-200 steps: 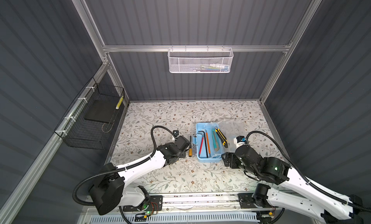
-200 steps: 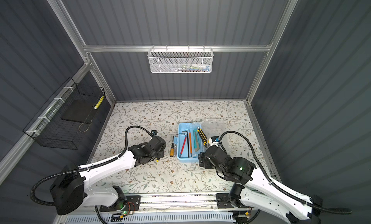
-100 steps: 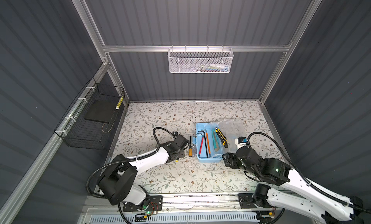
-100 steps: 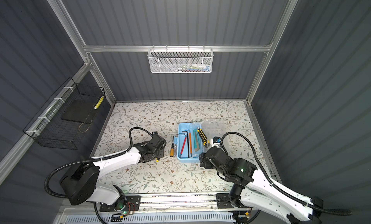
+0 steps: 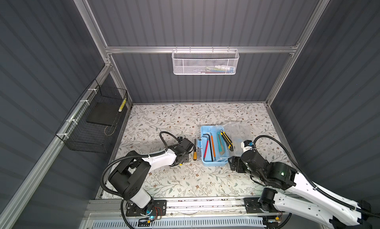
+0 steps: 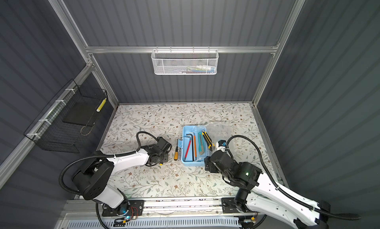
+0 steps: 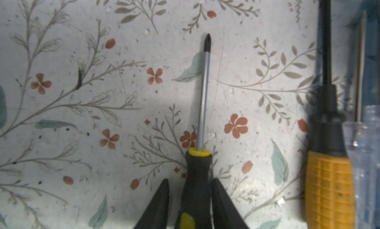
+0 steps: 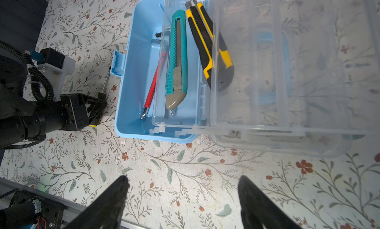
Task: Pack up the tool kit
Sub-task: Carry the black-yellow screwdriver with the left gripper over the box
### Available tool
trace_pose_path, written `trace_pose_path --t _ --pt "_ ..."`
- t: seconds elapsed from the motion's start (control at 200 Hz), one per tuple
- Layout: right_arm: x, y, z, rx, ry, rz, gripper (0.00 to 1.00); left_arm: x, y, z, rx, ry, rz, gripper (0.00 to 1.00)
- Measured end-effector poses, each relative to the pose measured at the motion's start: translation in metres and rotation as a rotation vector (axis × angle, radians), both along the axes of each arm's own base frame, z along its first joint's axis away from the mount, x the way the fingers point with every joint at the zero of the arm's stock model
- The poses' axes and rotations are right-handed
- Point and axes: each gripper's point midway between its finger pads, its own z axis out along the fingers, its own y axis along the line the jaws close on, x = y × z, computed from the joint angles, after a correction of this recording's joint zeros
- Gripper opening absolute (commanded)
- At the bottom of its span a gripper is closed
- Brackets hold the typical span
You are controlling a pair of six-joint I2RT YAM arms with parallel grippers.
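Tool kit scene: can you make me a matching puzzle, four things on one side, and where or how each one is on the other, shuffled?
Things
1. black-and-yellow screwdriver
2. orange-handled screwdriver
3. teal utility knife
4. right gripper

Place or state
A. inside the blue box
B. open, holding nothing
C. between the jaws of the left gripper
D. on the table beside the box, untouched

Pairs: 1-C, 2-D, 3-A, 4-B

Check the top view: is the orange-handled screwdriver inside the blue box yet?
No, the orange-handled screwdriver lies on the floral table, just outside the blue box.
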Motion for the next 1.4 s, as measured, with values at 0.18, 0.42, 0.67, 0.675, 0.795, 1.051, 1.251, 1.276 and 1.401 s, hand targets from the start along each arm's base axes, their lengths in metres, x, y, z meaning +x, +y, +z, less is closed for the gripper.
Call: trace_pose_path --t 0.18,0.42,0.67,0.675,0.795,1.051,1.251,1.276,1.401 --pt "0.0 0.0 -0.001 0.0 -0.001 -0.001 0.83 0.002 -0.002 0.0 -0.004 -0.004 0.001 0.23" --pt "0.0 0.0 -0.003 -0.002 0.001 -0.001 0.83 0.002 -0.002 0.001 -0.003 -0.004 0.001 0.0" --pt "0.0 -0.001 0.001 0.012 -0.013 -0.005 0.83 0.006 -0.006 0.034 -0.049 -0.052 0.001 0.0" --pt "0.0 -0.002 0.001 0.013 -0.015 -0.005 0.83 0.006 -0.006 0.036 -0.052 -0.055 0.001 0.0" --pt "0.001 -0.011 0.016 0.051 -0.073 -0.034 0.83 0.009 -0.021 0.09 -0.226 -0.16 0.001 0.0" --pt "0.002 -0.049 0.069 0.151 -0.231 -0.154 0.83 0.0 -0.113 0.206 -0.571 -0.343 -0.131 0.0" --pt "-0.003 -0.071 0.091 0.162 -0.278 -0.203 0.83 -0.004 -0.201 0.234 -0.699 -0.35 -0.244 0.0" --pt "-0.004 -0.072 0.092 0.163 -0.279 -0.206 0.83 -0.003 -0.209 0.234 -0.706 -0.347 -0.25 0.0" --pt "-0.008 -0.078 0.089 0.159 -0.27 -0.215 0.83 0.003 -0.243 0.228 -0.728 -0.34 -0.264 0.0"
